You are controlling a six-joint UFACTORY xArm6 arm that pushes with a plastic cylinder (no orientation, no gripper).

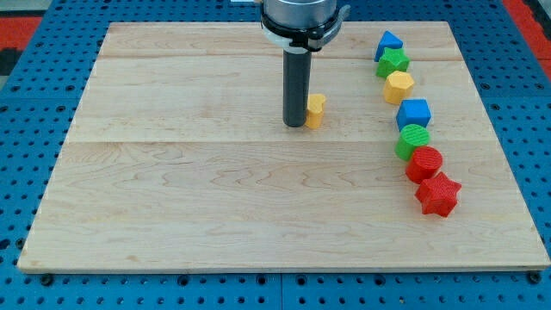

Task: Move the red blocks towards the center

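Observation:
A red cylinder (424, 162) and a red star (437, 195) lie at the lower end of a column of blocks on the view's right of the wooden board (215, 207). My tip (296, 126) rests on the board at upper centre, touching the left side of a small yellow block (316, 110). The tip is far to the left of both red blocks.
Above the red blocks, from the view's top: a blue triangle block (388, 43), a green star-like block (393, 62), a yellow hexagon block (399, 86), a blue cube (414, 113), a green cylinder (412, 140). Blue pegboard surrounds the board.

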